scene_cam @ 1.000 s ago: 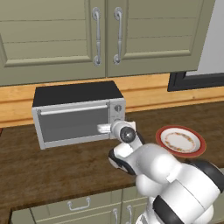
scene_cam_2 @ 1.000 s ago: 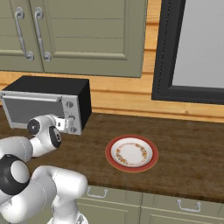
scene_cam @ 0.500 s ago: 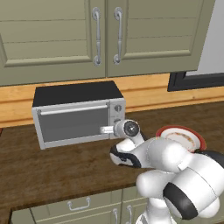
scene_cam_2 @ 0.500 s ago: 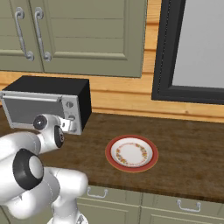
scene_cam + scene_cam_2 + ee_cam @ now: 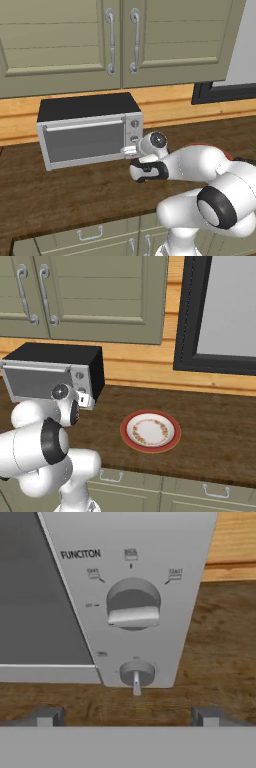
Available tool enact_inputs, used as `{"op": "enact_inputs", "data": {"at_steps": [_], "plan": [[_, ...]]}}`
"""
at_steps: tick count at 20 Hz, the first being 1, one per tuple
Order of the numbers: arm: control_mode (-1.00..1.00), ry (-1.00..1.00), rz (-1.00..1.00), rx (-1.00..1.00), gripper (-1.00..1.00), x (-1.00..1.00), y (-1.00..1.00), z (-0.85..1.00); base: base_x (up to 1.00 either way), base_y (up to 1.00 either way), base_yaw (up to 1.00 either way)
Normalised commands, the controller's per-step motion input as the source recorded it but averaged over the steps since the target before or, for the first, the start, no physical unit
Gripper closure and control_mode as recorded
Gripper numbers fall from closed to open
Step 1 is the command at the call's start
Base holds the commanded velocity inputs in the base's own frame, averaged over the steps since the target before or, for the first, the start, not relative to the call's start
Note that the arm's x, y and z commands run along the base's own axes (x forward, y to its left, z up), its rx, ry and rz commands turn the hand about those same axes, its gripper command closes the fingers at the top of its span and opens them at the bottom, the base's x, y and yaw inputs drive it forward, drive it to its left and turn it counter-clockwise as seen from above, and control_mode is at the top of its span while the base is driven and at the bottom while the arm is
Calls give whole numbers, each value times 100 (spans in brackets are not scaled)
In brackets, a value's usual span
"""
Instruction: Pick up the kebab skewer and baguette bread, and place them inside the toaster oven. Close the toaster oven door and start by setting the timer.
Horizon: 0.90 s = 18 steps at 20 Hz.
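Observation:
The toaster oven [image 5: 85, 131] stands at the back of the wooden counter, and its glass toaster oven door [image 5: 82, 141] is shut. My gripper [image 5: 129, 150] hovers right in front of the knob panel on the oven's right side, also seen from the other side [image 5: 86, 401]. In the hand view the gripper [image 5: 127, 717] is open, its fingertips [image 5: 47, 716] spread wide with nothing between them. It points at the large function knob [image 5: 133, 604] and the small lowest knob [image 5: 136, 674]. The kebab skewer and baguette bread are out of view.
A red-rimmed plate [image 5: 150, 431] lies on the counter to the right of the oven, mostly hidden by my arm in the left base view. Green wall cabinets [image 5: 120, 40] hang above. A dark window frame [image 5: 182, 316] rises at the right.
My elbow has swung to the right and now covers the plate in the left base view. The gripper has stayed open at the oven's knob panel, edging slightly right.

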Motion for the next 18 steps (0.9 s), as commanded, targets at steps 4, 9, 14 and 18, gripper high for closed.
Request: {"op": "enact_inputs", "data": {"at_steps": [4, 9, 14, 18], "plan": [[-100, 3, 1, 0, -100, 8, 0, -16, 0, 0, 0], [-100, 0, 0, 0, -100, 23, 0, -3, 0, 0, 0], [-100, 0, 0, 0, -100, 21, 0, -8, 0, 0, 0], [-100, 0, 0, 0, -100, 16, 0, -14, 0, 0, 0]]}}
